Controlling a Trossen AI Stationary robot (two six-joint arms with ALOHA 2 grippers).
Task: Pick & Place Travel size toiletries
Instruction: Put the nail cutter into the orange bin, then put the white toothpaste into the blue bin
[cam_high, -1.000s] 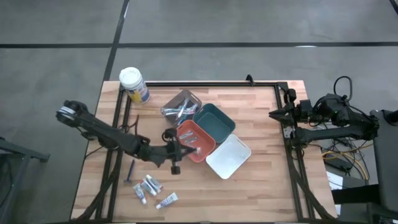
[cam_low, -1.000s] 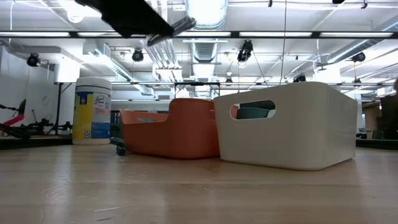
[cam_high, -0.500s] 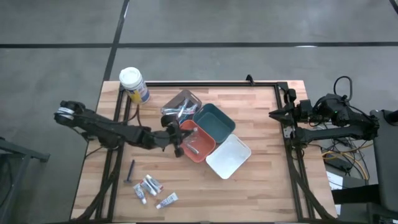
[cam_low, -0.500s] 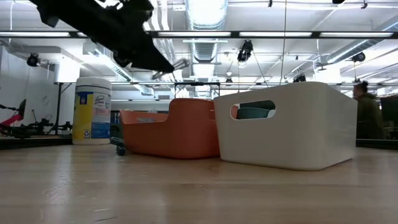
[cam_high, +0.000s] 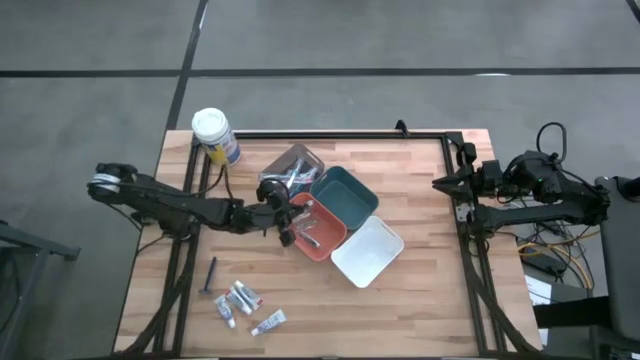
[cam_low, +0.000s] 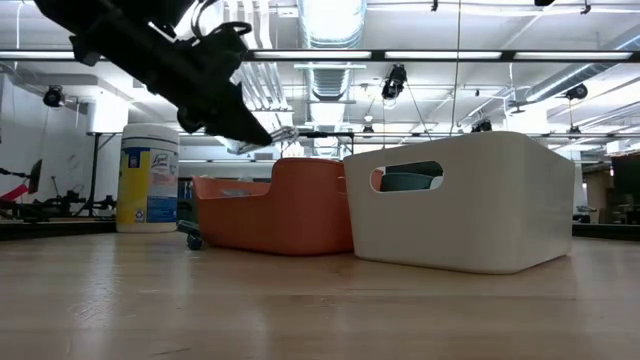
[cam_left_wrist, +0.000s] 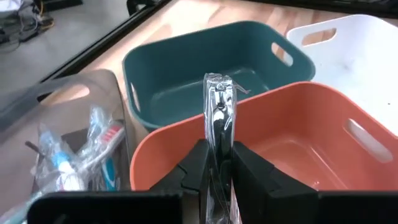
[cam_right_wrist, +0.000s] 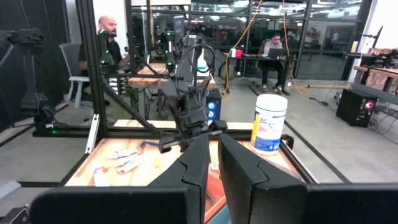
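Three square trays sit together mid-table: teal (cam_high: 344, 192), orange (cam_high: 316, 226), white (cam_high: 367, 250). The left pincer (cam_left_wrist: 216, 163) hangs over the orange tray's edge, clamped on one wrapped metal nail clipper (cam_left_wrist: 217, 109). Four small tubes (cam_high: 240, 305) and one dark handled piece (cam_high: 210, 276) lie near the front-left. A clear bin (cam_high: 293, 167) holds more, too jumbled to count. The right pincer (cam_high: 440, 183) waits just inside the table's right edge, fingers together.

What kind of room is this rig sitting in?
Probably a robotics lab or workshop: exposed ceiling ducts and strip lights, people seated at desks with equipment, and a black metal frame around the wooden table.
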